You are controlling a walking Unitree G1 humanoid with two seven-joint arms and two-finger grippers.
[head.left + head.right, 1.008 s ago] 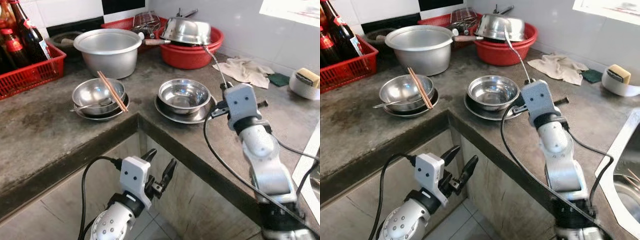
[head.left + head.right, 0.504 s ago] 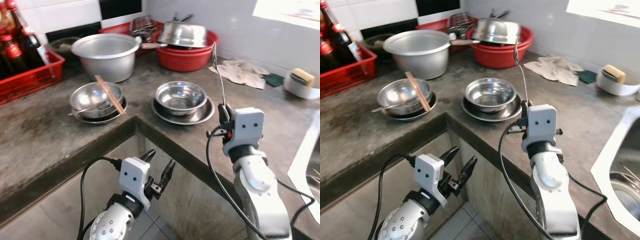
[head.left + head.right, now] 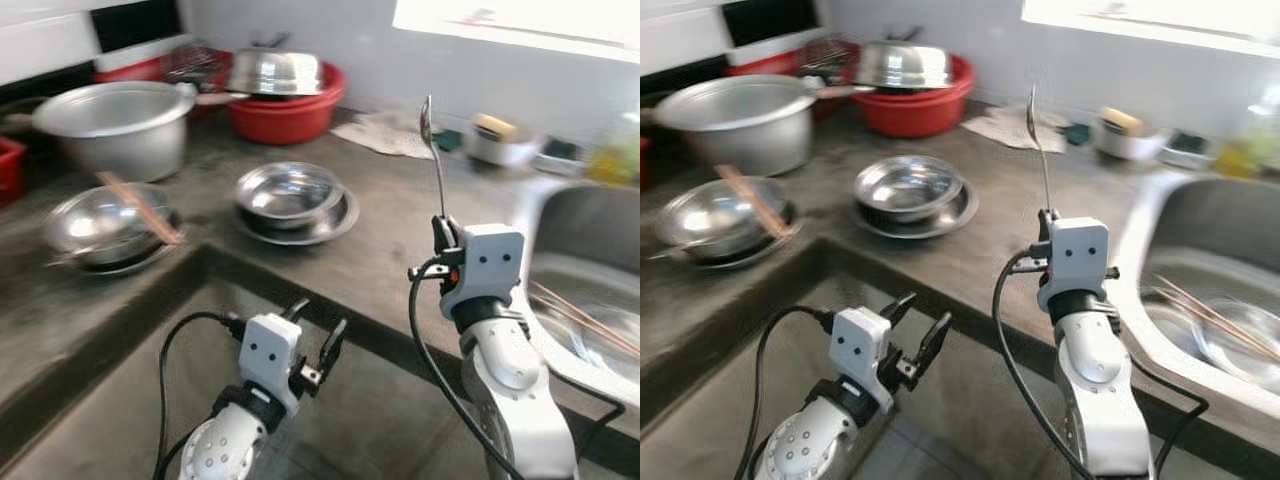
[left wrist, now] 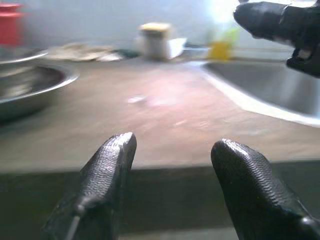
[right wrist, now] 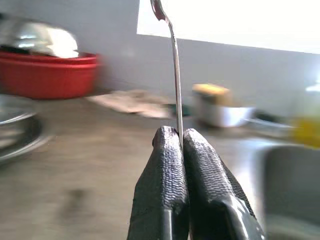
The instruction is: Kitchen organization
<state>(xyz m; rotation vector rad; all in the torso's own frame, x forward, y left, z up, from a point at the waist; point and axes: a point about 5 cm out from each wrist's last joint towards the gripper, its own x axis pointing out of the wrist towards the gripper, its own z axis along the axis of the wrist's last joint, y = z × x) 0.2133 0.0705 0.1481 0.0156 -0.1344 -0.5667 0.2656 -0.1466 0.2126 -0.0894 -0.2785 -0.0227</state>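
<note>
My right gripper [image 3: 440, 232] is shut on the handle of a thin metal spoon [image 3: 431, 150], which stands upright above the counter's front edge, between the bowls and the sink [image 3: 590, 250]. In the right wrist view the fingertips [image 5: 170, 142] pinch the spoon [image 5: 175, 70] with its bowl end pointing up. My left gripper [image 3: 315, 330] hangs open and holds nothing, below the counter edge; its fingers [image 4: 115, 155] stand apart in the left wrist view. A steel bowl on a plate [image 3: 290, 192] sits mid-counter. A second steel bowl with chopsticks [image 3: 105, 225] across it lies to the left.
A big aluminium pot [image 3: 110, 125] and a red basin [image 3: 285, 110] with a steel lid stand at the back. A cloth [image 3: 385, 135] and a sponge in a white dish [image 3: 495, 140] lie near the wall. Chopsticks [image 3: 585, 315] rest in the sink. The picture is blurred.
The whole view has swung to the right, bringing the sink in and losing the bottle crate. The right gripper has drawn back from the bowl and plate with the spoon turned upright.
</note>
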